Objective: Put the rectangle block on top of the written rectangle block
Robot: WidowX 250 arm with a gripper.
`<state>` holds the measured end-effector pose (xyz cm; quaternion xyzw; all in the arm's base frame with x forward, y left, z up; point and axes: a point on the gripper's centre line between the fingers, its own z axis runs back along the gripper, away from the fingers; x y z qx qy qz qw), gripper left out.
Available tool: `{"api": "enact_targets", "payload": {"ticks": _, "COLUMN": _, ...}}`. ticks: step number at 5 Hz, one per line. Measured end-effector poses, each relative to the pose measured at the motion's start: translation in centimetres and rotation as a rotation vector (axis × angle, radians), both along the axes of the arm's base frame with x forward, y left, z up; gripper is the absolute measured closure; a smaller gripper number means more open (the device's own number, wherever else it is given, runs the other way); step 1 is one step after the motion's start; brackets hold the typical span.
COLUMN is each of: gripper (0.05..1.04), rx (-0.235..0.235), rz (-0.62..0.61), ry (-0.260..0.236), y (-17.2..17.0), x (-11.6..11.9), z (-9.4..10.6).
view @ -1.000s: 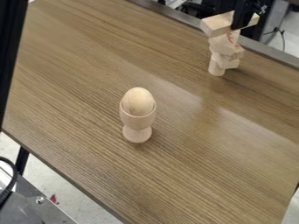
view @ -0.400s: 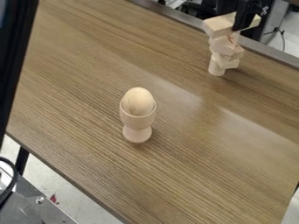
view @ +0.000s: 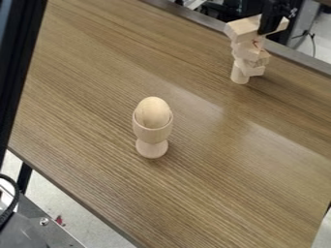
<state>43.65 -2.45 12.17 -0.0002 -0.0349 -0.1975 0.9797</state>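
At the top right, the black gripper (view: pixel 269 26) is shut on the rectangle block (view: pixel 244 29), whose pale wooden ends show on both sides of it. The block lies level at the top of a stack, and I cannot tell if it touches the piece below. Under it is the wooden block with red writing (view: pixel 256 44), partly covered. Further down the stack are angled wooden pieces (view: pixel 251 67) and an upright round peg (view: pixel 239 76) standing on the table.
A wooden egg (view: pixel 153 111) sits in a wooden egg cup (view: pixel 152 140) near the middle of the table (view: pixel 84 92). A black upright bar (view: pixel 19 63) crosses the left side. The table's far edge (view: pixel 297 55) runs just behind the stack.
The gripper and the rectangle block have shifted slightly to the right. At the left, the black bar has moved a little to the right. The egg, its cup and the lower stack are unchanged.
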Motion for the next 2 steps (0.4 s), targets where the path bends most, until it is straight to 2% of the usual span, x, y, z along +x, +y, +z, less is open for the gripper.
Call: {"api": "enact_targets", "payload": {"ticks": 2, "gripper": 0.536, "rx": 0.0, "rz": 0.0, "ry": -0.008, "y": -0.01, "x": 0.15, "z": -0.06}}
